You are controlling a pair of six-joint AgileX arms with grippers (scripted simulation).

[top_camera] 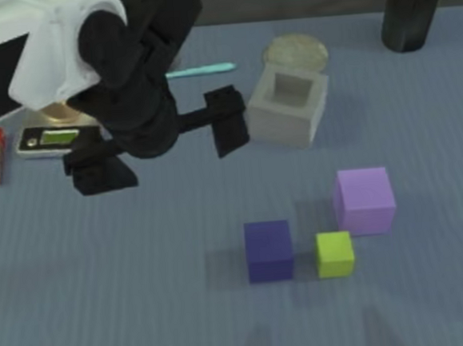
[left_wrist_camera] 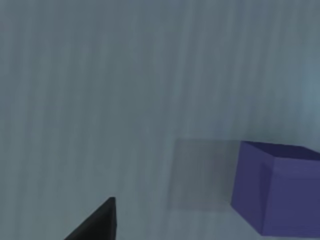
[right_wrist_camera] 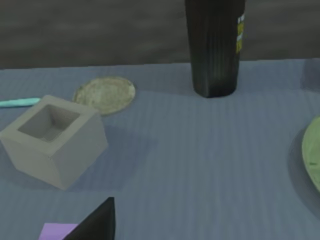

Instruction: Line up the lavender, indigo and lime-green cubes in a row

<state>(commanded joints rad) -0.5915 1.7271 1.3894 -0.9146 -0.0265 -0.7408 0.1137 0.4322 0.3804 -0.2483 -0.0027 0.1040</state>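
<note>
Two fingers of the left gripper stood spread wide and empty, raised above the table. Right of and nearer the front edge than it sat the indigo, faces roughly square to the table edges. Just right lay the lime-green cube, seemingly apart, then the lavender slightly behind. A grey hollow block stood beyond the gripper.
</note>
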